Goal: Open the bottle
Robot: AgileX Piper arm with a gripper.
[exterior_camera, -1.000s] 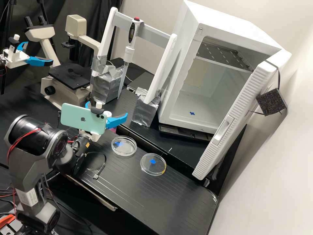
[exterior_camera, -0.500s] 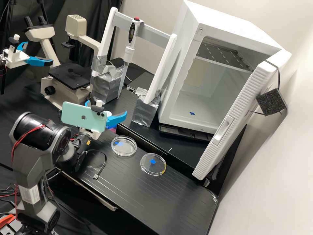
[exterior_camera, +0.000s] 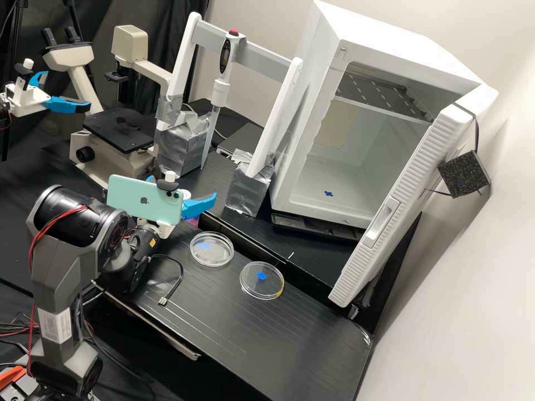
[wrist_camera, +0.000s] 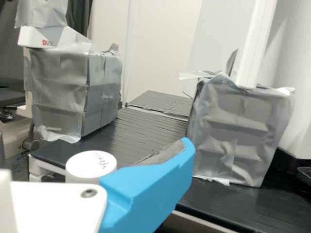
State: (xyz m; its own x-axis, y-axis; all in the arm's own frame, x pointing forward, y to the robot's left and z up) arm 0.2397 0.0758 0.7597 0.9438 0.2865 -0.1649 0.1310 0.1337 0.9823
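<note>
Bottle (exterior_camera: 184, 194) capped, the opening yet to do.
The white cap (wrist_camera: 91, 170) looks seated, at about eleven o'clock from the nearest dish (exterior_camera: 213, 257) in the high view; gripping and unscrewing seem left. The blue fingers (exterior_camera: 199, 207) stand well apart beside it, apparently holding nothing. Dark handwriting marks the cap's top, too small to make out.

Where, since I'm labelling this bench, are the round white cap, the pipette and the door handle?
Round white cap (wrist_camera: 91, 162): wrist view, on its top face.
Pipette (exterior_camera: 220, 93): high view, on its white middle section.
Door handle (exterior_camera: 382, 221): high view, on the middle of its grip.
</note>
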